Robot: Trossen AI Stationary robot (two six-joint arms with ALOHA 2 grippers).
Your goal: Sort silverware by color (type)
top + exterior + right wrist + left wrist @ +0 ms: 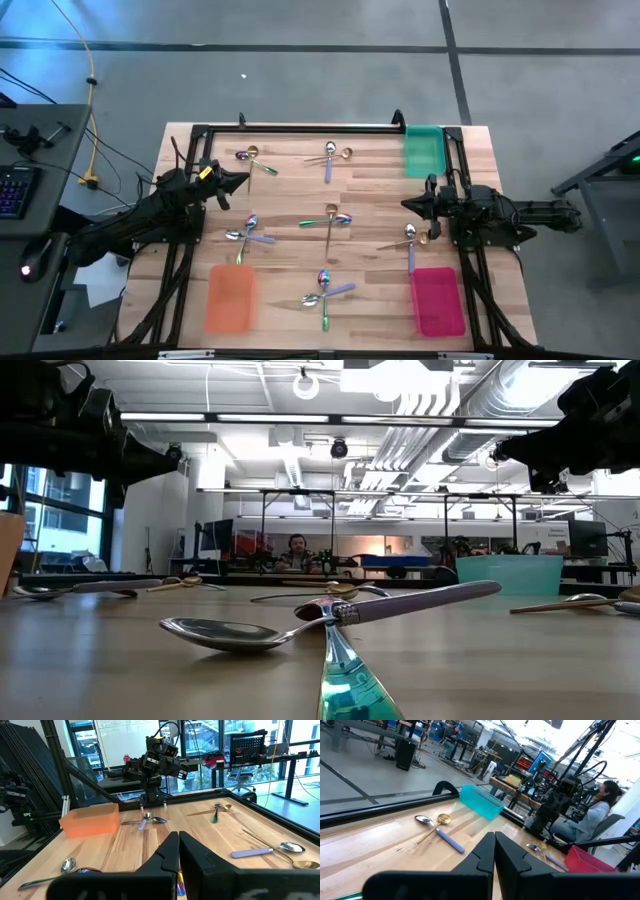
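Silverware (pixel 328 226): unsorted, lying in crossed clusters across the desk; orange tray (pixel 230 298), pink tray (pixel 438 300) and green tray (pixel 423 150) at its corners held none. Left gripper (pixel 244 180) and right gripper (pixel 407 204) hovered at the side edges, closed and empty. Sorting appeared not yet begun; next move likely called for opening over one spoon.

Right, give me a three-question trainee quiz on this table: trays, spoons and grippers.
1. True or false: spoons already lie in the orange tray.
2. Which tray sits at the table's far edge, on the right arm's side?
A. the pink tray
B. the green tray
C. the orange tray
3. Fill in: both the left gripper and the right gripper are ____ and hold nothing.

Key:
1. False. All three trays look empty; the spoons lie in small crossed clusters on the bare wooden table.
2. B.
3. Shut, each hanging above the table at its own side.
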